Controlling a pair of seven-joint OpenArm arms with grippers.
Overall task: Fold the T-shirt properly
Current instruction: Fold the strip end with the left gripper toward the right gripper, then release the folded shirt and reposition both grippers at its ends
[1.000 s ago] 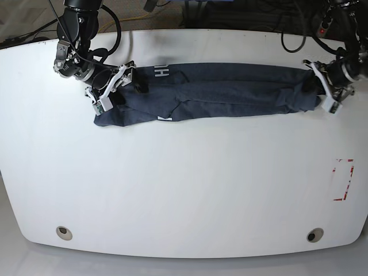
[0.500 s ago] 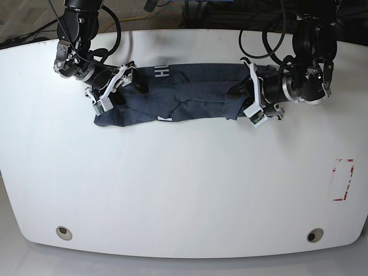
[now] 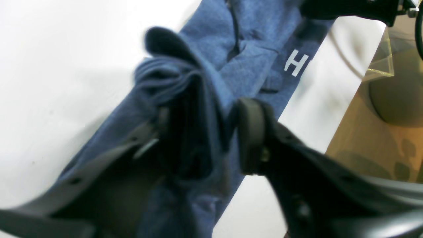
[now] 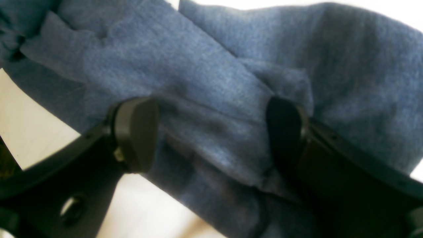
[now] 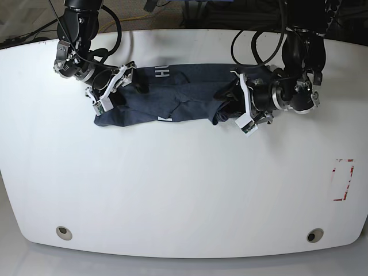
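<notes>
1. Lying at the bench's 12 o'clock side, the T-shirt forms a long band.
2. At its 9 o'clock end the right gripper has its jaws wide apart, hovering above the cloth.
3. At its 3 o'clock end the left gripper has a bunched fold between its jaws; whether they clamp it I cannot tell.

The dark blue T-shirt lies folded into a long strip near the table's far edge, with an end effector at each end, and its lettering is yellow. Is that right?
Not quite. The lettering on the T-shirt is white, not yellow; the left wrist view shows a white H. The rest stands: the left end effector and right end effector are at its ends.
</notes>
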